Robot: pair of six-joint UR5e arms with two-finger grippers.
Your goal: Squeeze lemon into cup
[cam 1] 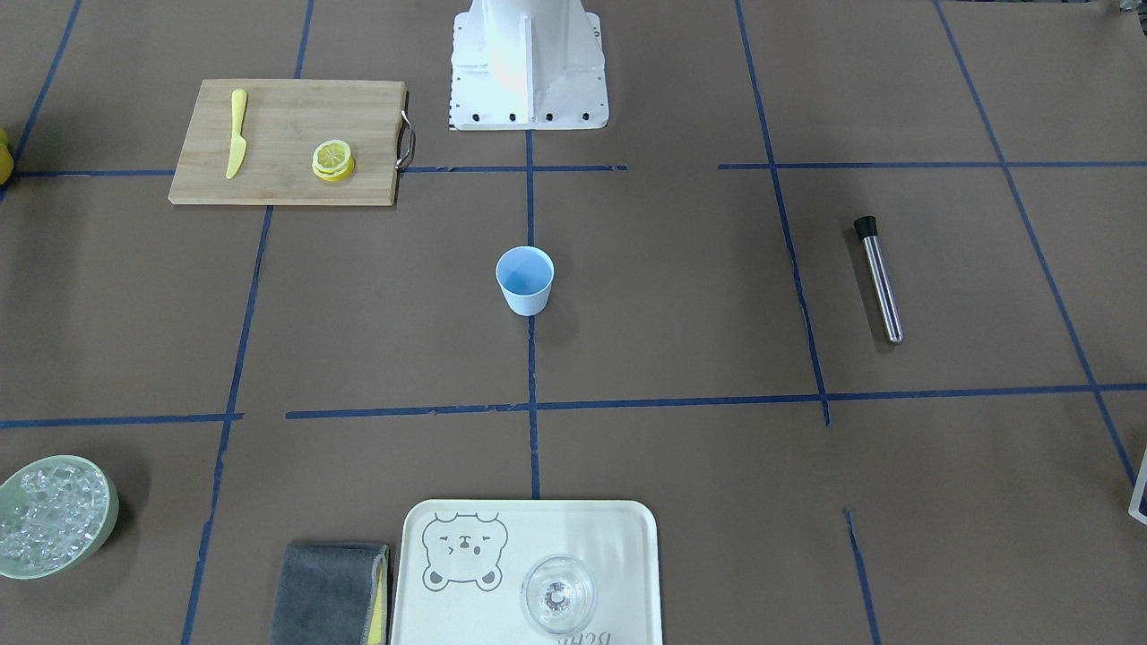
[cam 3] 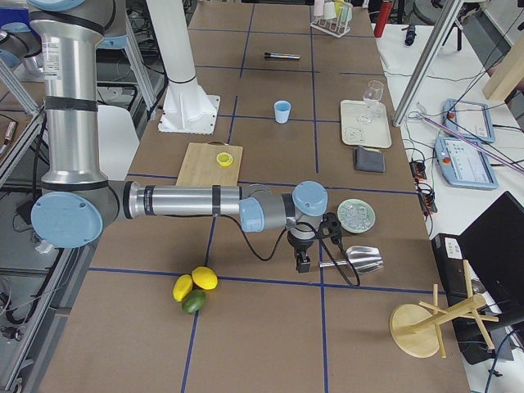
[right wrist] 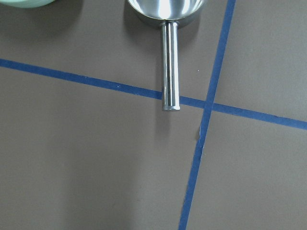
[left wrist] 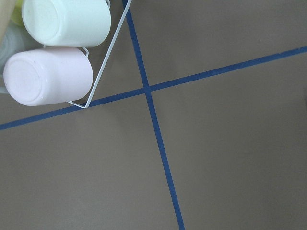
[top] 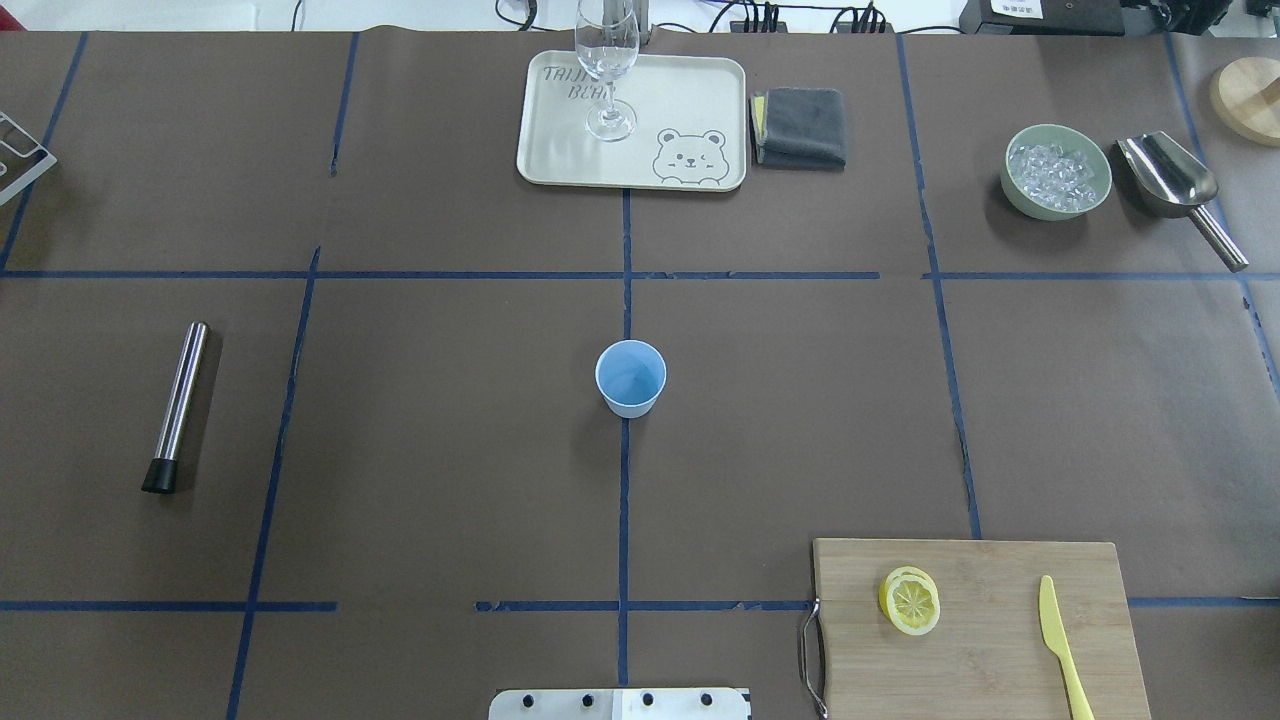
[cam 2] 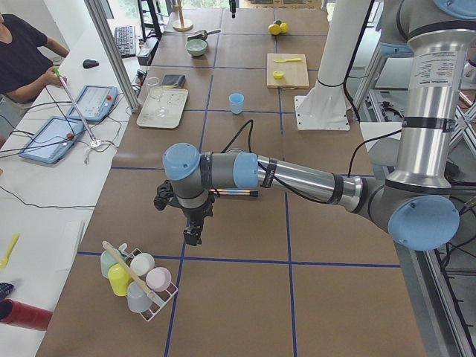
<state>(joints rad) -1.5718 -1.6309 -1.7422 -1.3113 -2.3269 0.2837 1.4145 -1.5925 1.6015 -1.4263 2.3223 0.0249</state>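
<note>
The lemon (top: 910, 600) lies flat on the cutting board (top: 1000, 650), on my right-arm side close to the robot's base, nearer the board's metal-handled end than its middle. The yellow knife (top: 1060, 640) sits on the same board, apart from the slice, towards the other end.

The right gripper (cam 3: 302, 264) points down at the table well apart from the lemon, out towards the table's end. It hangs just beside the handle of the steel scoop (right wrist: 170, 67) and near the green bowl (top: 1057, 171) of ice. I see it only from the side, so I cannot tell whether its jaws are apart or together. The left gripper (cam 2: 192, 236) is at the opposite end, also pointing down, near the wire mug rack (cam 2: 137, 286). I cannot tell how its jaws stand either.

The cup (top: 631, 378) stands upright mid-table on a blue tape line, well apart from the board and from both grippers. The stretch between board and cup is plain brown paper crossed by tape. A steel rod (top: 178, 405) with a black cap lies well off on the left side.

On the far side, the cream tray (top: 560, 150) carries a stemmed glass (top: 607, 70), with a folded grey cloth (top: 805, 127) just beside it. The tray bears a bear drawing and lettering: I read "TAIJ" over "BEA", with the rest behind the glass.
</note>
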